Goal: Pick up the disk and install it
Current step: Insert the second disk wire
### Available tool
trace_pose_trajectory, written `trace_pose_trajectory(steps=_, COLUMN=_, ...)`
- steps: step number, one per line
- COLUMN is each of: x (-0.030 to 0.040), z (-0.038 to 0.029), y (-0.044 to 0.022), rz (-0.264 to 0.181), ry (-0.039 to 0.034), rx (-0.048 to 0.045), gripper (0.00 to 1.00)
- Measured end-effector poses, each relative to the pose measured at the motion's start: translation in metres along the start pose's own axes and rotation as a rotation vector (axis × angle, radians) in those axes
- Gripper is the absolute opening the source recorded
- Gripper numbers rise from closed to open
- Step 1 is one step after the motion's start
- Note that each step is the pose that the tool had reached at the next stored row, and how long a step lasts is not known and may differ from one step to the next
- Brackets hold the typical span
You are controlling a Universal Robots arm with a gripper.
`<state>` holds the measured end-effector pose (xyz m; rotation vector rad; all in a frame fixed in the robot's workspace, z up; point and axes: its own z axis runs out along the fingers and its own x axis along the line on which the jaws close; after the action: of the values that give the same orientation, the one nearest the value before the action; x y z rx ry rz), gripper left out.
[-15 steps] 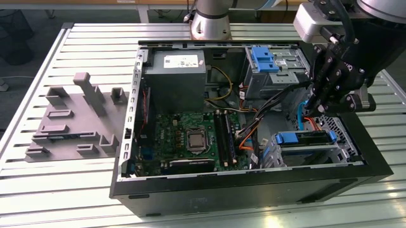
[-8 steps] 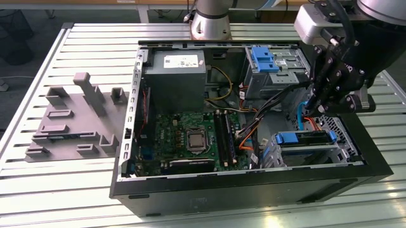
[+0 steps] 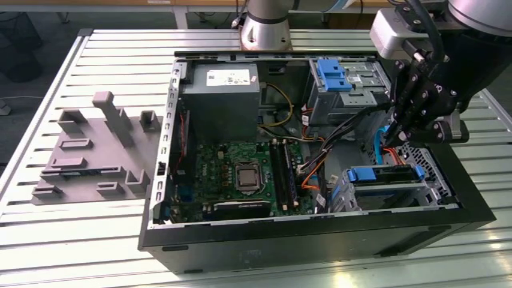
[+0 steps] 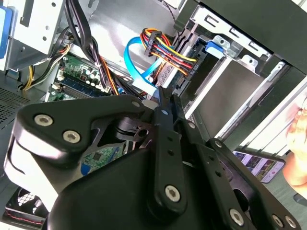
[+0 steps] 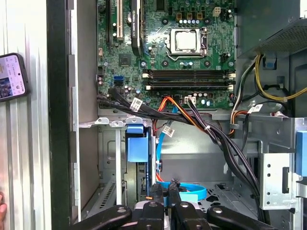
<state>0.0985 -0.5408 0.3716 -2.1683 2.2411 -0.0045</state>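
Inside the open black computer tower case (image 3: 320, 246) lying on the slatted white metal table (image 3: 96, 240), the black linkage gripper (image 3: 412, 129) hangs over the case's three-o'clock side in the exterior view, between the upper silver drive cage (image 3: 352, 90) at about one o'clock and the lower cage at about four o'clock. Its fingers (image 5: 165, 203) are drawn close together on a light-blue flat data cable (image 5: 189, 191).

The disk (image 3: 384, 175), a flat silver-grey drive with blue plastic side rails, sits in the lower silver metal bay (image 3: 376, 195), its blue rail end facing up. In the first wrist view that blue rail (image 5: 136, 146) shows at about seven o'clock from the green motherboard (image 5: 163, 52). A bare blue plastic bracket (image 3: 332, 73) rests atop the upper cage, beside the grey metal power-supply box (image 3: 222, 99). At nine o'clock of the case lies a grey moulded fixture tray (image 3: 92, 153). A smartphone with a lit screen (image 5: 10, 76) is held in a person's hand just outside the case wall.
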Motion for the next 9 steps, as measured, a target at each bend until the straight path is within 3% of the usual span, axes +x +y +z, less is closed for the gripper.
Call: trace_pose_trajectory(steps=9, x=0.0001, z=0.0005, y=0.0000, rz=0.000, ry=-0.0002, rx=0.0000, gripper=0.16)
